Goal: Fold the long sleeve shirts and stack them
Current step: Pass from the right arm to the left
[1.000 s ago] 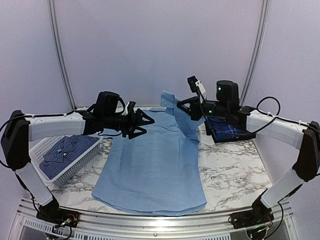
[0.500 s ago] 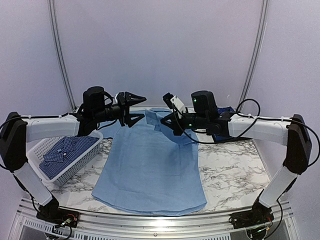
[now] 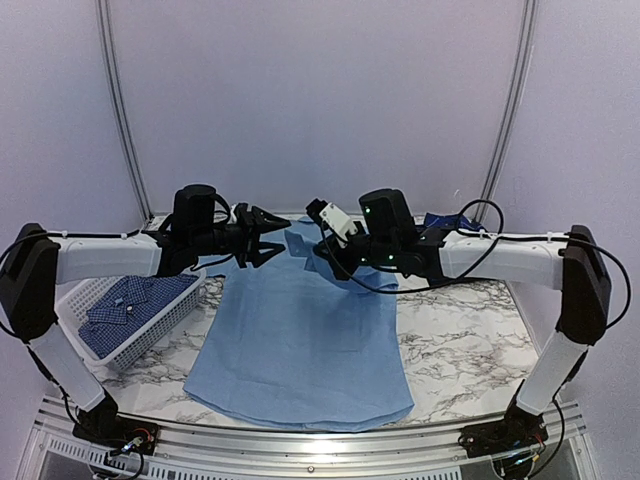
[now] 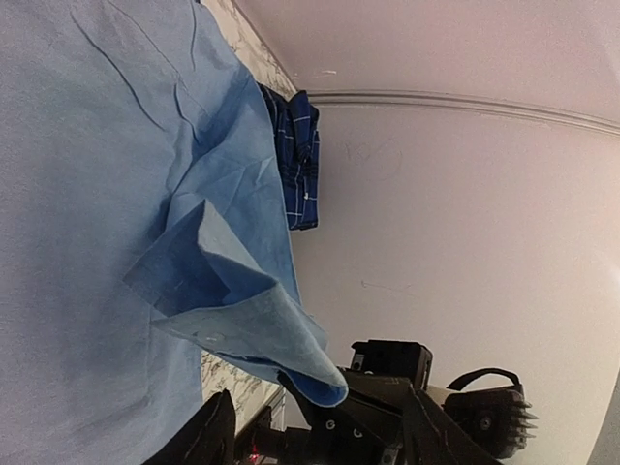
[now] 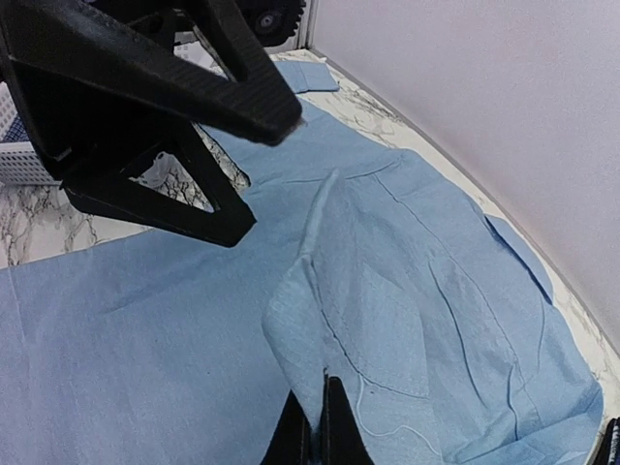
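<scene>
The light blue shirt (image 3: 300, 340) lies spread flat on the marble table (image 3: 460, 340), its hem at the near edge and its body running away toward the far wall. To the left of it stands a white basket (image 3: 150, 325) with the checked shirt (image 3: 135, 300) folded inside. Over the far part of the light blue shirt, the right gripper (image 5: 315, 412) is clenched on a fold of that shirt's cloth (image 3: 303, 240), lifting it off the layer below and holding it over the middle of the shirt. Just left of it the left gripper (image 3: 272, 240) hovers with its fingers spread wide, grasping nothing. At the far right, behind the right arm, lies the navy plaid shirt (image 3: 445, 220).
</scene>
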Action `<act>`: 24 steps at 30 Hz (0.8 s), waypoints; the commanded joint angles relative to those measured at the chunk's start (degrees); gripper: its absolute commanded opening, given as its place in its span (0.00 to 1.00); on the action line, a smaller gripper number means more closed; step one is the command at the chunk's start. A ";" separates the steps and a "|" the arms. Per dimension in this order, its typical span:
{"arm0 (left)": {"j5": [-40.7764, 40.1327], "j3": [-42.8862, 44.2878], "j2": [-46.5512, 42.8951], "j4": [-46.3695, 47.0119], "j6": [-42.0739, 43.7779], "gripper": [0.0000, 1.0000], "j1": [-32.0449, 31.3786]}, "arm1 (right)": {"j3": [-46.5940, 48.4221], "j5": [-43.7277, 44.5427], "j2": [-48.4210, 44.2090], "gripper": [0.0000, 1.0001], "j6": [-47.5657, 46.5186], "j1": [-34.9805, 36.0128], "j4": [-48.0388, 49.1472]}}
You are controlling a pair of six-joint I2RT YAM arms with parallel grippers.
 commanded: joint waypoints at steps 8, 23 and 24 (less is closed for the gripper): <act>-3.37 2.83 2.25 -7.62 4.56 0.60 0.25 | 5.35 5.01 3.17 0.00 -3.70 3.43 -2.49; -4.55 2.91 3.59 -9.18 5.05 0.48 0.25 | 6.49 6.17 4.04 0.00 -5.05 4.96 -3.82; -4.40 3.00 3.76 -9.18 4.94 0.46 0.25 | 6.40 6.17 4.04 0.00 -5.09 4.98 -3.76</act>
